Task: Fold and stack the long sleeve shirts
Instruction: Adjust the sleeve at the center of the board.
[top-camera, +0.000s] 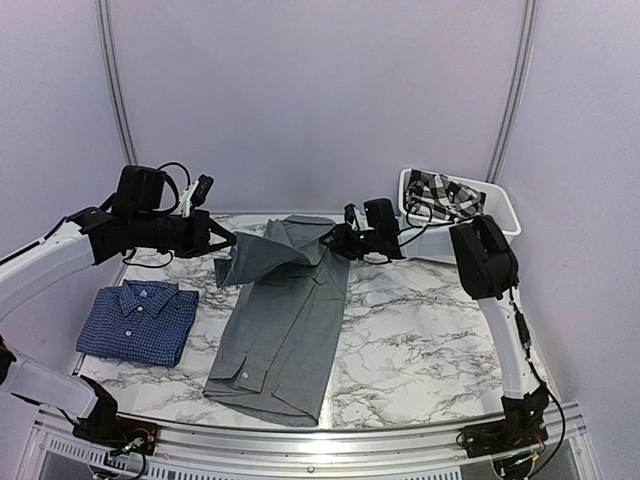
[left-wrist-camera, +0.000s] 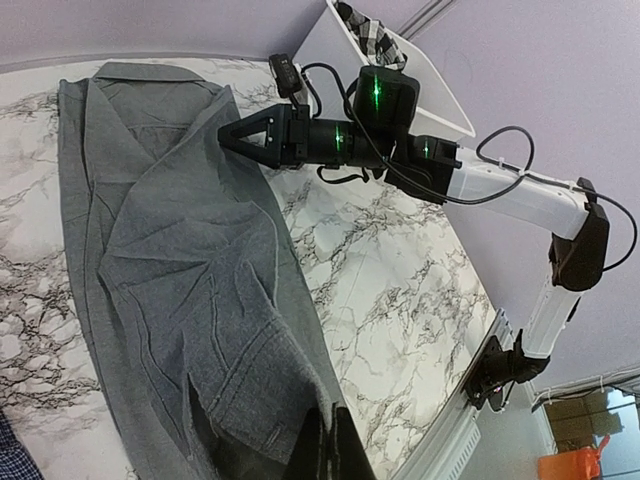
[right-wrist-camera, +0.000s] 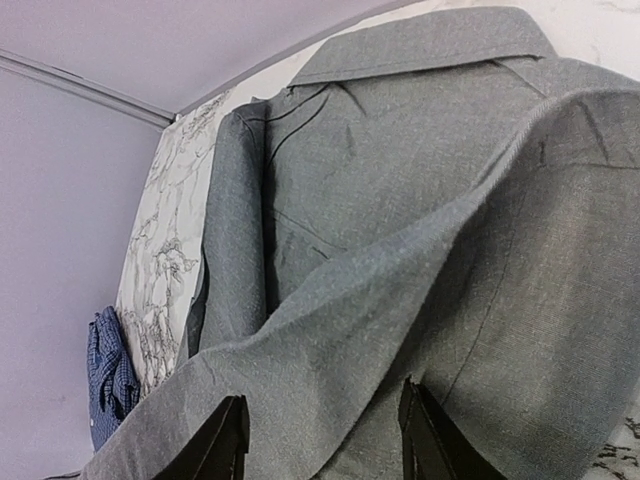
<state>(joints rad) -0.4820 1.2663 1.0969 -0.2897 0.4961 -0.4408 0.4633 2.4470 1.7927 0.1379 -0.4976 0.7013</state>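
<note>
Lying lengthwise on the counter (top-camera: 420, 330), one grey shirt (top-camera: 285, 320) points collar far, hem near; one blue shirt (top-camera: 138, 320) sits folded left of it. Left hand (top-camera: 228, 243) clamps the grey shirt's lifted edge; right hand (top-camera: 333, 240) stands with jaws apart by the collar.

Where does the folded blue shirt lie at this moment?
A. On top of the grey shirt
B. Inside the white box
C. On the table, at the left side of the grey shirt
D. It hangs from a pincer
C: the blue shirt lies folded flat on the table, apart from the grey shirt and to its left.
</note>
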